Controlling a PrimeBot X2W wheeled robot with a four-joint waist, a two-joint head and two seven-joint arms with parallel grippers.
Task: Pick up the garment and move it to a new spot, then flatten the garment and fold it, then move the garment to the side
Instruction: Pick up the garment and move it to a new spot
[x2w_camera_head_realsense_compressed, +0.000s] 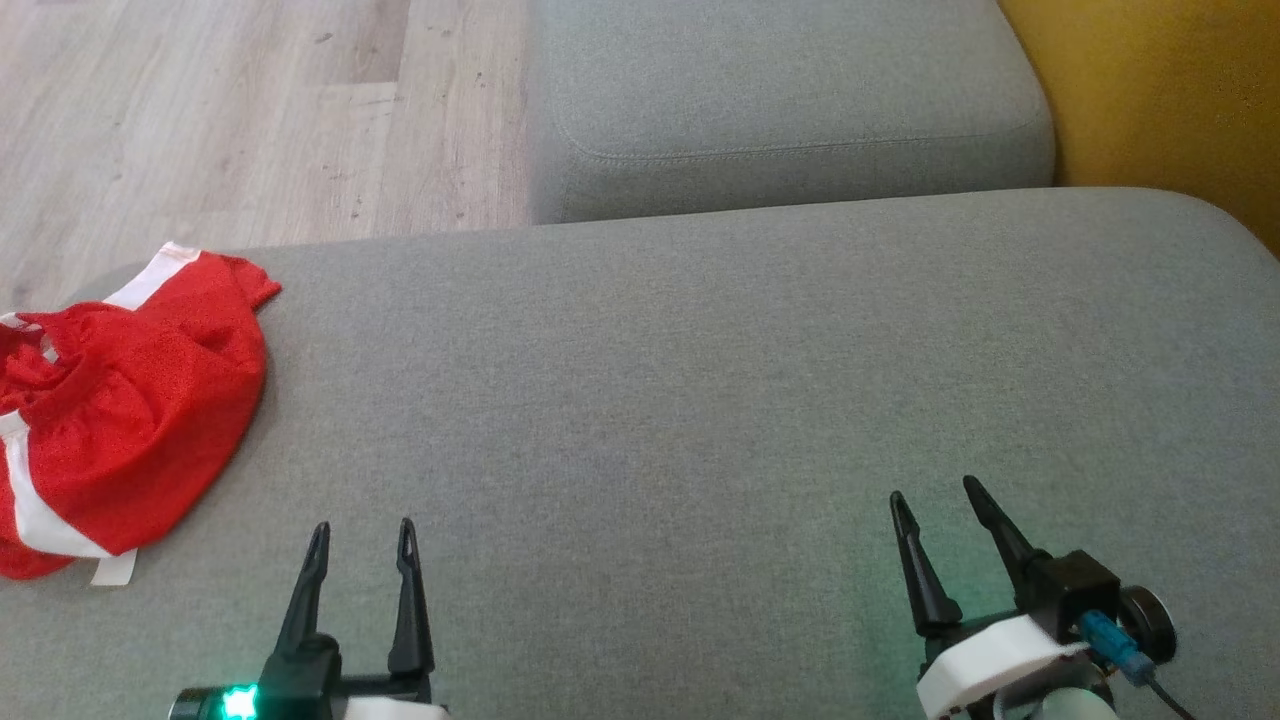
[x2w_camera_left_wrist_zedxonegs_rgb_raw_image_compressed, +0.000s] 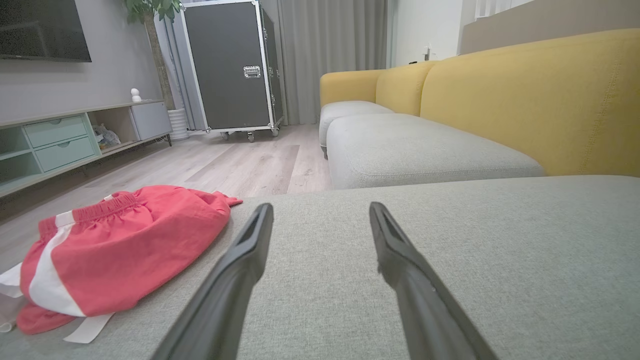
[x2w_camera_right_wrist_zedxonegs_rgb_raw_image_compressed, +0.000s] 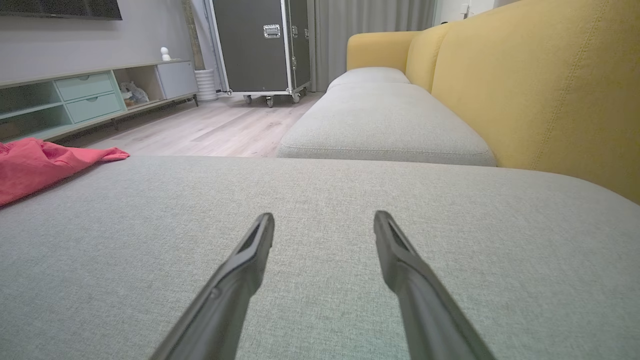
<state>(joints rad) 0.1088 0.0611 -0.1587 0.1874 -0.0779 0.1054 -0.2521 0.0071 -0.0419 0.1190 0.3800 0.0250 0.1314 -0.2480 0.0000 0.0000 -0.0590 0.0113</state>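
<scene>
Meanwhile, a crumpled red garment (x2w_camera_head_realsense_compressed: 130, 400) with white stripes lies at the left edge of the grey sofa seat (x2w_camera_head_realsense_compressed: 720, 380), its elastic waistband bunched on top. Both arms hover low over the cushion. The left tool (x2w_camera_head_realsense_compressed: 363, 525), fingers spread and empty, sits near the garment's right side without touching it. The right tool (x2w_camera_head_realsense_compressed: 933, 490), likewise released and holding nothing, is well apart from it, toward the yellow backrest (x2w_camera_head_realsense_compressed: 1150, 90). Pale wood floor (x2w_camera_head_realsense_compressed: 250, 120) shows beyond the seat.
</scene>
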